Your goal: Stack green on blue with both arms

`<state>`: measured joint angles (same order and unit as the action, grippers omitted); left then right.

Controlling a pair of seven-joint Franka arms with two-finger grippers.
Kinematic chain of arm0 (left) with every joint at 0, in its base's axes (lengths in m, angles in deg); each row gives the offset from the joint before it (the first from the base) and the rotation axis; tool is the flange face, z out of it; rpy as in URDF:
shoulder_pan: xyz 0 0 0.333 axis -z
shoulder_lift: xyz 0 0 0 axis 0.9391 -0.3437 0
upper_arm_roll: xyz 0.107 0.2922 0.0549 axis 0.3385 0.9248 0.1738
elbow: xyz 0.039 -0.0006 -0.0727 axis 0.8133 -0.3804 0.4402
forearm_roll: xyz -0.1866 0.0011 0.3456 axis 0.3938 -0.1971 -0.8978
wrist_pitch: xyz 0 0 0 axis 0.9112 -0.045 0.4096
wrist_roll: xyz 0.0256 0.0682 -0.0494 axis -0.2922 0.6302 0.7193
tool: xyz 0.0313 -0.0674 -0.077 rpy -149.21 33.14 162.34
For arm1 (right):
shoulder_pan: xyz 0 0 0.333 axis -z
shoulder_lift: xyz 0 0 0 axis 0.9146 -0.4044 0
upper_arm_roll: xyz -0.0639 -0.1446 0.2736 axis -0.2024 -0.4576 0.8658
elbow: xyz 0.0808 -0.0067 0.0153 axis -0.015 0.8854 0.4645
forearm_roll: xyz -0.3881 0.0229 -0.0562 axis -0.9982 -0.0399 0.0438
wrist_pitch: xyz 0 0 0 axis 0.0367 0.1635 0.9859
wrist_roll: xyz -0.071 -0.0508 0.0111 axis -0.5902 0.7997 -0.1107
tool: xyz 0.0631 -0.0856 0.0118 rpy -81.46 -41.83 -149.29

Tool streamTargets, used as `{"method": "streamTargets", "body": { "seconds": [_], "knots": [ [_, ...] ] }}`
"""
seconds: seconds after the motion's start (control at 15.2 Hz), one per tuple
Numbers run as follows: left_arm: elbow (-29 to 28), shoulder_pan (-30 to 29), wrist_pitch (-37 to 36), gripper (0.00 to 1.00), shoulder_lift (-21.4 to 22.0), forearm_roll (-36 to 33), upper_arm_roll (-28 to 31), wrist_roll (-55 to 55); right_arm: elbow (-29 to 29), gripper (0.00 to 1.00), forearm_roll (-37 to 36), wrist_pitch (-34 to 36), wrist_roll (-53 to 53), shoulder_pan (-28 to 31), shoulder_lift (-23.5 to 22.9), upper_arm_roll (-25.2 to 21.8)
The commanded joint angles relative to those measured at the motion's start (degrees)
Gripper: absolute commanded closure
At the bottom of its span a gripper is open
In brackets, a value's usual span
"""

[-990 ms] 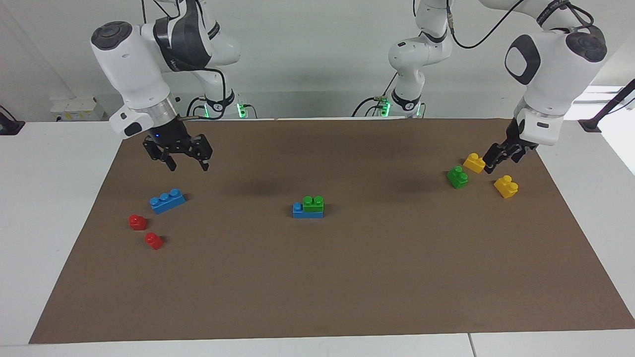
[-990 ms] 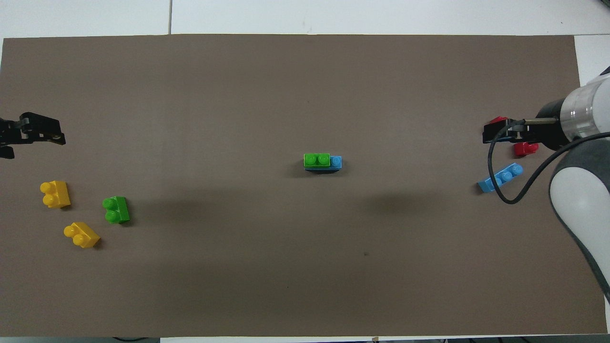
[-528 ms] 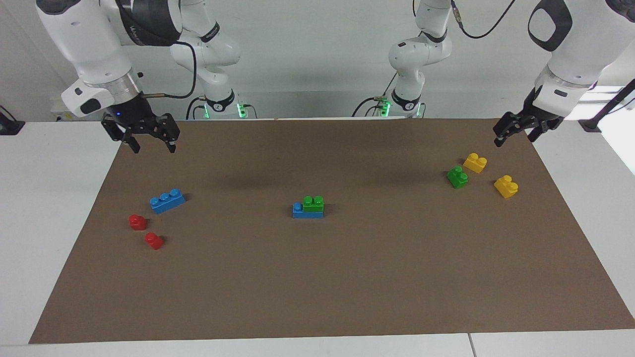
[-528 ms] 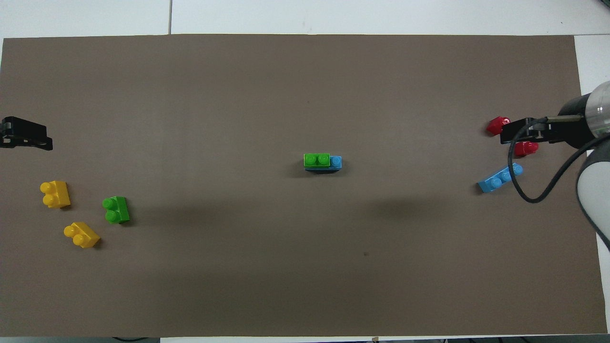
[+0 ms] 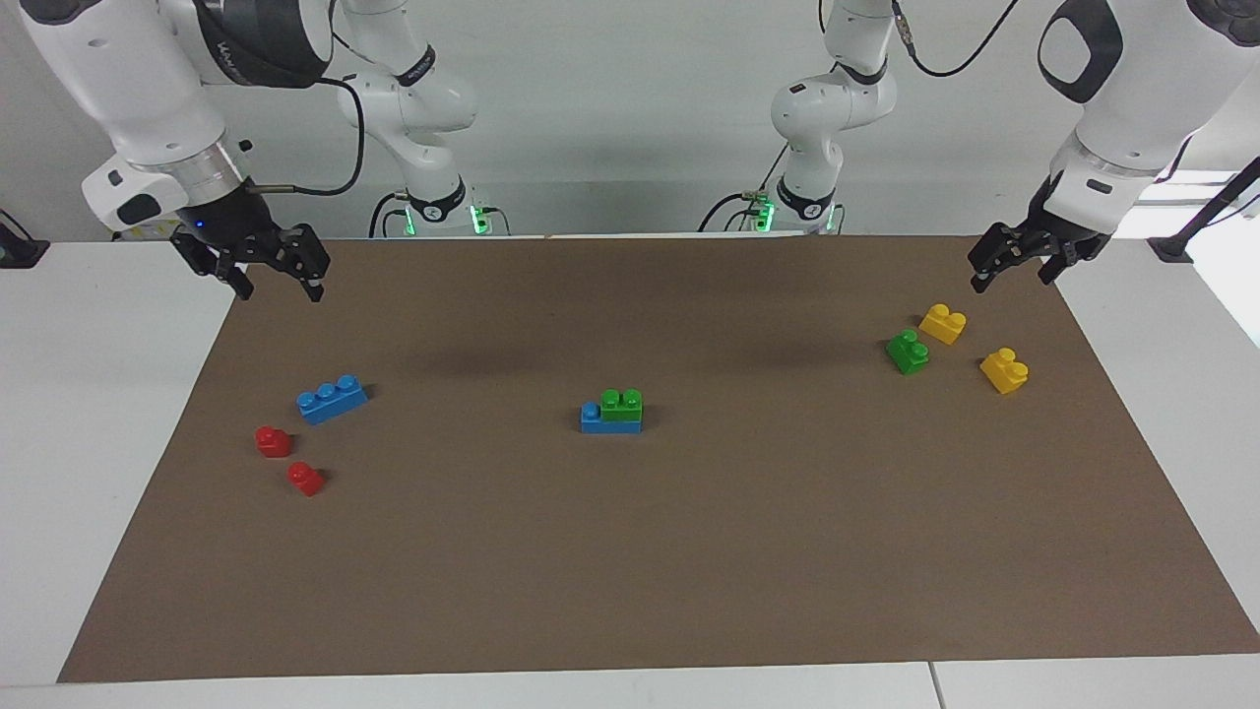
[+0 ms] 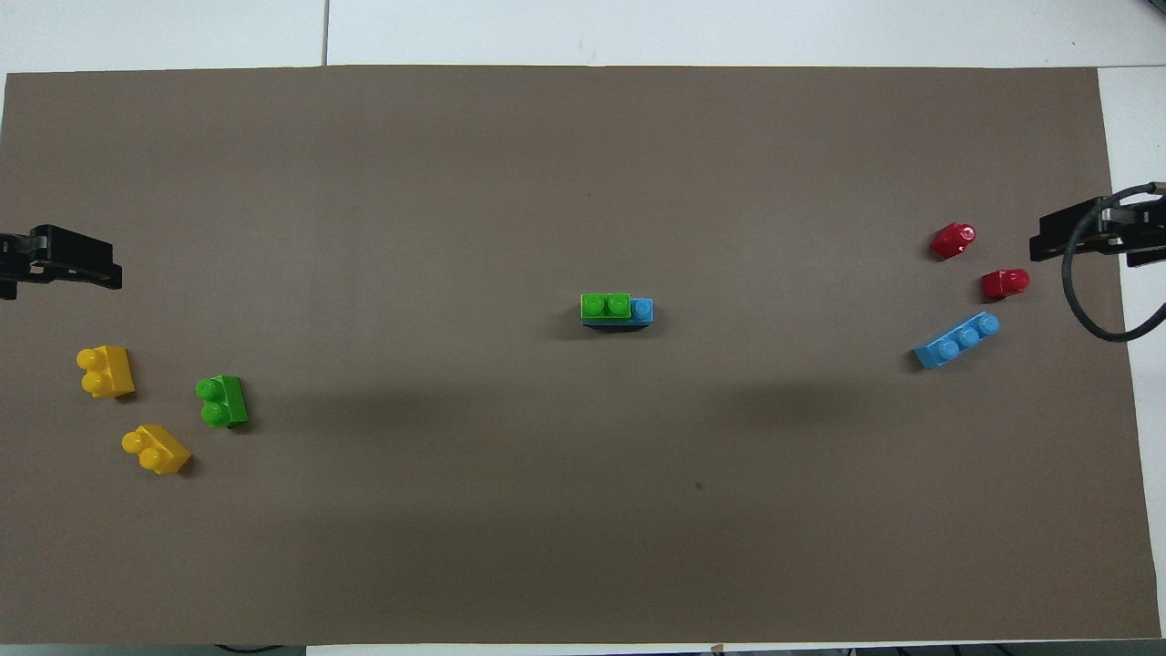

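A green brick (image 5: 622, 404) sits on a blue brick (image 5: 592, 418) in the middle of the mat, leaving one blue stud bare; the overhead view shows the green (image 6: 606, 305) and the blue (image 6: 642, 311) too. A second green brick (image 5: 908, 352) (image 6: 221, 401) lies loose toward the left arm's end. A second blue brick (image 5: 332, 398) (image 6: 956, 339) lies loose toward the right arm's end. My right gripper (image 5: 280, 293) (image 6: 1084, 239) is open, empty and raised over the mat's right edge. My left gripper (image 5: 1010, 281) (image 6: 55, 260) is open, empty and raised over the mat's left edge.
Two yellow bricks (image 5: 942, 323) (image 5: 1004, 370) lie beside the loose green brick. Two red bricks (image 5: 273, 440) (image 5: 305, 479) lie beside the loose blue brick. All rest on a brown mat (image 5: 630, 591) on a white table.
Both grippers have risen and drawn back toward their own side edges of the mat. The right one has come off from over the red bricks. No brick has moved.
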<state>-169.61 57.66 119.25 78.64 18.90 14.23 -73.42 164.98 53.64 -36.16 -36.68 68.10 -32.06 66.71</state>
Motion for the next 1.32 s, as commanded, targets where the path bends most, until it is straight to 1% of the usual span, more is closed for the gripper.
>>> {"method": "streamTargets", "body": {
  "seconds": [0.0,0.07,0.2,0.4,0.79,0.99,1.25],
  "knots": [
    [-1.37,11.83,-0.89,0.0,1.35,1.04,11.74,-0.37,-1.26,0.05,-0.93,1.13,0.66,0.86,-0.69,0.58],
    [-1.63,14.49,-0.81,0.0,1.7,1.04,14.49,-0.37,-1.17,0.05,-0.93,1.13,0.66,0.86,-0.52,0.58],
    [-1.81,13.38,-0.72,0.0,2.15,1.47,14.34,-0.37,-0.82,0.05,-0.93,1.22,0.57,0.69,-0.17,0.58],
    [-1.37,12.5,-1.24,0.0,1.62,4.02,14.08,0.16,-0.47,0.05,-0.93,1.31,0.57,0.6,-0.08,0.58],
    [-2.43,12.94,-1.42,0.0,2.15,4.03,14.25,0.6,-0.47,0.04,-0.93,1.4,0.84,0.77,-0.08,0.5],
    [-2.34,12.76,-1.16,0.0,2.06,3.94,14.25,0.16,-0.47,0.0,-1.02,1.31,0.84,0.77,-0.08,0.5],
    [-2.43,13.11,-1.16,0.0,2.06,3.76,14.25,0.42,-0.47,0.0,-1.11,1.4,1.36,0.86,-0.08,0.5]
  ]
}}
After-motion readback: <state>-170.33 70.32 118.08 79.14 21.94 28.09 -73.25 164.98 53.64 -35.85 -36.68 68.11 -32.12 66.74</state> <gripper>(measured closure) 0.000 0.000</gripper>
